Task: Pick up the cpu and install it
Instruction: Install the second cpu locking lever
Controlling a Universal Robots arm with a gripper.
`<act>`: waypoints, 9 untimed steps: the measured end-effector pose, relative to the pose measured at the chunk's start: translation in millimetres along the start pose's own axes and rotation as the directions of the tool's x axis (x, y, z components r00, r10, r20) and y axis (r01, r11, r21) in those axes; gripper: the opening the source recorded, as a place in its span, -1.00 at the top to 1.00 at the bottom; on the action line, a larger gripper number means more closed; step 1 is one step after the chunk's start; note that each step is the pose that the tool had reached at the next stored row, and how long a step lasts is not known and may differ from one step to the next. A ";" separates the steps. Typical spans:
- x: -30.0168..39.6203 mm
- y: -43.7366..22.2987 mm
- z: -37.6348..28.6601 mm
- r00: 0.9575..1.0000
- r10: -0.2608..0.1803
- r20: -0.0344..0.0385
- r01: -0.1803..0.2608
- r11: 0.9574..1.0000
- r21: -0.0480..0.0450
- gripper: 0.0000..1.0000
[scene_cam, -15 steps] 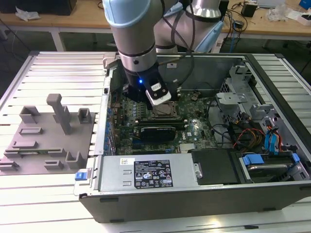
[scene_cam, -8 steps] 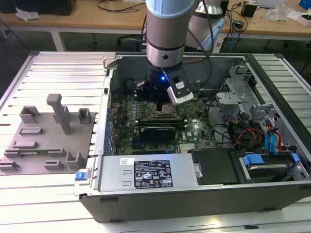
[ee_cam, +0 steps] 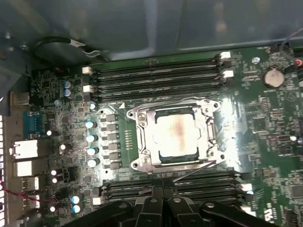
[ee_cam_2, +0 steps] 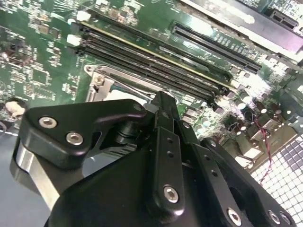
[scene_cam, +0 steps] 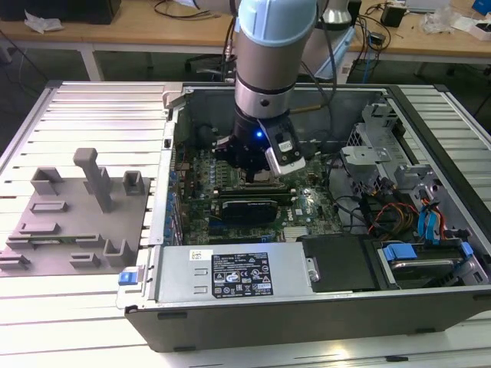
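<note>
The cpu (ee_cam: 175, 135), a square chip with a dull silver top, lies flat inside the metal socket frame (ee_cam: 142, 142) on the green motherboard (ee_cam: 265, 118). In the first wrist view my gripper (ee_cam: 163, 201) hangs just off the socket's edge, over the memory slots, its two black fingers pressed together with nothing between them. The second wrist view shows the fingertips (ee_cam_2: 163, 100) close above a corner of the socket frame (ee_cam_2: 102, 78). In the exterior view the gripper (scene_cam: 257, 176) is low inside the open computer case, over the middle of the board.
Rows of memory slots (ee_cam: 156, 75) flank the socket on both sides. A silver power supply (scene_cam: 230, 272) lines the case's near wall, with drive cages and cables (scene_cam: 399, 207) at the exterior view's right. A grey fixture plate (scene_cam: 77, 222) with blocks sits outside the case at the exterior view's left.
</note>
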State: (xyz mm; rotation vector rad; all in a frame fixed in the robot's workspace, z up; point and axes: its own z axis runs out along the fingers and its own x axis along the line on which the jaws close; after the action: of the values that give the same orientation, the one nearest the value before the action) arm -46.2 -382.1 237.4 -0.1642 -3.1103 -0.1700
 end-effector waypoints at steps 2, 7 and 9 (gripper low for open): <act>4.4 -0.9 4.4 1.000 0.000 0.000 0.000 1.000 0.000 0.79; 8.8 -2.7 17.3 1.000 -0.009 0.002 0.009 1.000 0.000 0.79; 8.8 -2.8 19.2 1.000 -0.029 0.002 0.029 1.000 0.000 0.79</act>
State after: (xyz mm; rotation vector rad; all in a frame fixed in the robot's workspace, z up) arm -55.6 -381.8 218.3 -0.1191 -3.1161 -0.1703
